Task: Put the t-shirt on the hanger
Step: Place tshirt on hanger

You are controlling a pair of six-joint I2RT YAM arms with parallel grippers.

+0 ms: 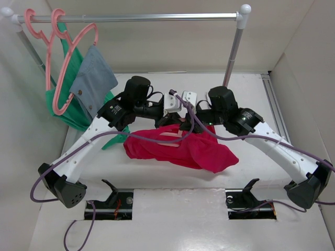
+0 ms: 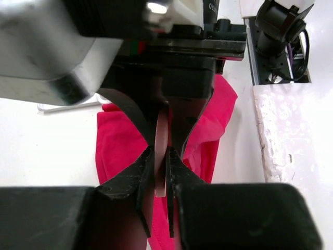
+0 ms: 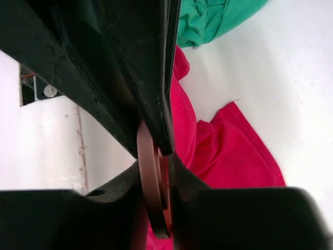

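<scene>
L+R jaws on hanger (image 2: 161, 151), over t-shirt (image 2: 117, 151)

Shows a white desk (image 1: 172, 219) boxed in by plain pale walls (image 1: 157, 44) at the back and both sides. Holds a silver clothes rail (image 1: 136, 17) across the back, on white corner joints and slanted poles. Bears at the rail's left end pink hangers (image 1: 48, 63) with a green garment (image 1: 73, 115) and a grey-blue cloth (image 1: 94, 78). Has two dark rectangular cutouts (image 1: 94, 212) near the front edge, a metal track (image 1: 275, 104) along the right. Lit evenly, without hard shadows.
</scene>
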